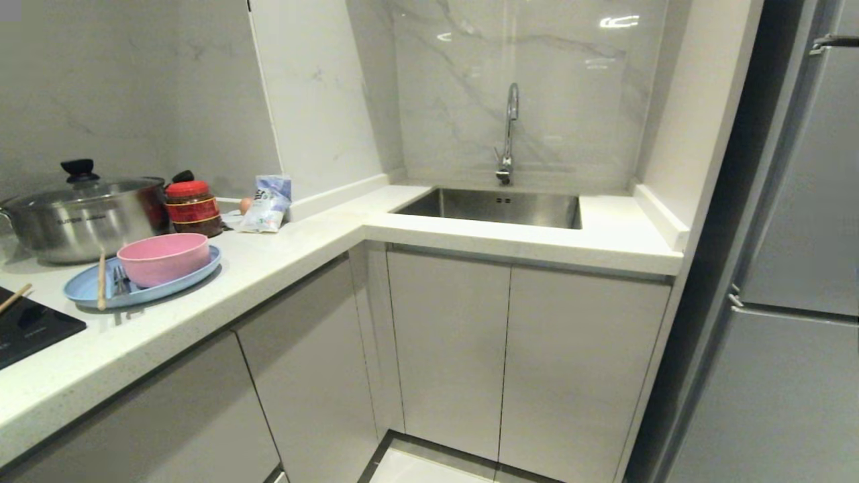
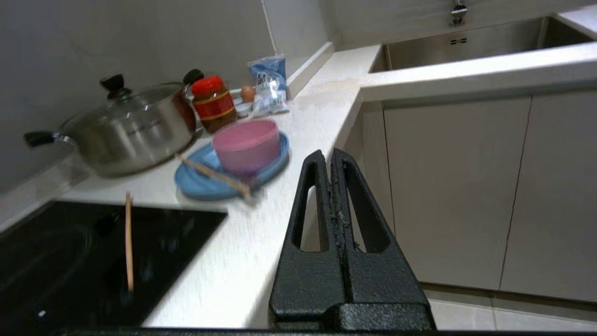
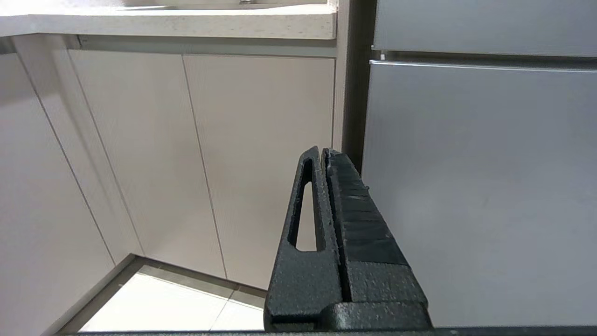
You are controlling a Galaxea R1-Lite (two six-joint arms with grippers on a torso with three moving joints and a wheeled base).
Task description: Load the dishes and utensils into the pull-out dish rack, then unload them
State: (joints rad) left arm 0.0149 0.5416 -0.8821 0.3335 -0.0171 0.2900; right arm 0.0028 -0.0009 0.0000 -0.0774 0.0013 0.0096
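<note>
Hovering pressed shut and empty, the left gripper (image 2: 332,156) is nearer the bowl (image 2: 246,145), which sits beyond its tips on the plate (image 2: 196,184).

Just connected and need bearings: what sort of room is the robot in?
A home kitchen, most likely: a steel sink with a tap set in the worktop, a hob, and a lidded pot.

1. A home kitchen: an L-shaped white counter (image 1: 302,255) with a steel sink (image 1: 496,206) and tap (image 1: 508,134) in its far corner.
2. A black hob (image 1: 30,329) and lidded pot (image 1: 80,218) sit at the left edge.
3. The tall grey appliance (image 1: 798,268) on the right looks like a fridge.
</note>
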